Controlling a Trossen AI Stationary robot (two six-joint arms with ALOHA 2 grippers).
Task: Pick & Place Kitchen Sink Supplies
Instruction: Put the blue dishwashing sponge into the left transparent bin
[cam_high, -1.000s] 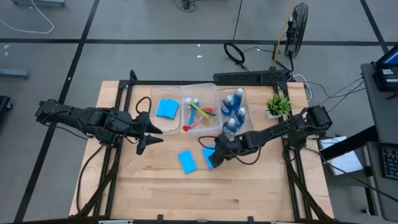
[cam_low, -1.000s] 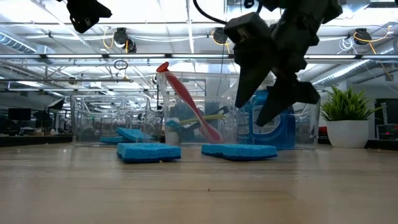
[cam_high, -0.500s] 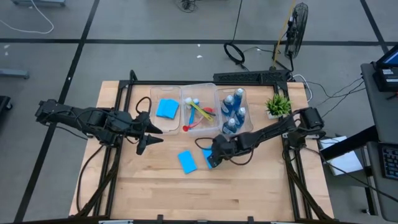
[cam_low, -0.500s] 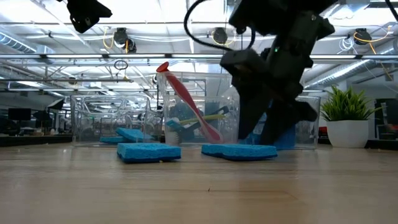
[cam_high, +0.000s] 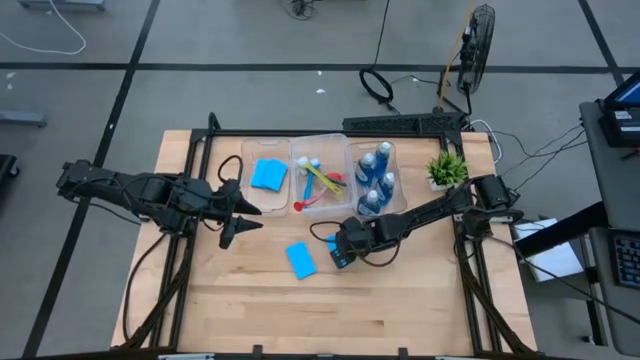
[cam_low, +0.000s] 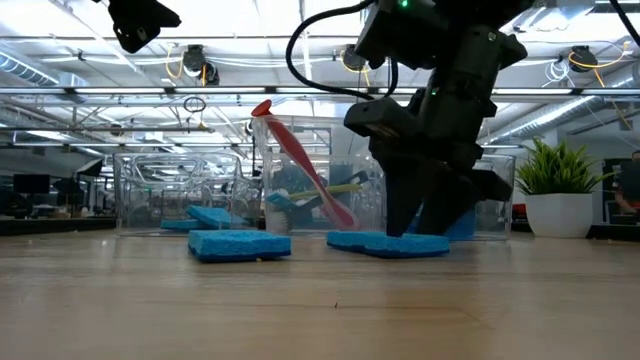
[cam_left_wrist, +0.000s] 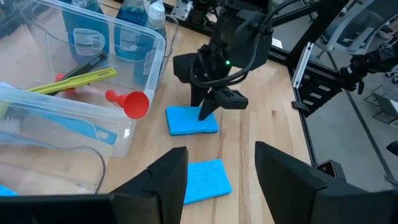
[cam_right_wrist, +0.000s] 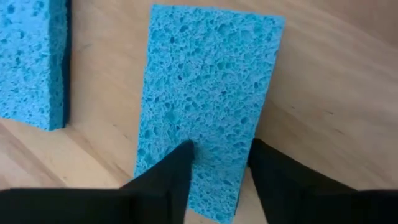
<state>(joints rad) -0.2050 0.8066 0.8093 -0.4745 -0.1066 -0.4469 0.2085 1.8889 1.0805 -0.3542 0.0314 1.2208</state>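
Observation:
My right gripper (cam_high: 341, 250) (cam_right_wrist: 221, 152) is open and has come down from above on a flat blue sponge (cam_high: 330, 243) (cam_low: 385, 243) lying on the table in front of the bins. A second blue sponge (cam_high: 301, 259) (cam_low: 238, 243) lies flat just to its left. A third sponge (cam_high: 268, 174) lies in the left bin. Brushes (cam_high: 320, 182) lie in the middle bin, the red one (cam_low: 300, 160) leaning out over its wall. Blue bottles (cam_high: 377, 178) stand in the right bin. My left gripper (cam_high: 235, 215) (cam_left_wrist: 221, 152) waits open above the table's left half, touching nothing. My right gripper points down with one fingertip over the sponge's top face and the other at its right side edge, near one short end (cam_right_wrist: 217, 134). The gap between the fingers is narrower than the sponge is wide, so only the right fingertip is at a side edge. The sponge lies flat on the table.
Three clear plastic bins (cam_high: 300, 155) stand side by side along the far middle of the table. A small green potted plant (cam_high: 447, 168) stands to their right. Bare wood (cam_high: 300, 310) stretches along the near half of the table.
My right gripper has moved down and a little toward the table's left, from hovering above the sponge to having one fingertip over its top face and the other at its right side edge. The sponge has stayed flat on the table.

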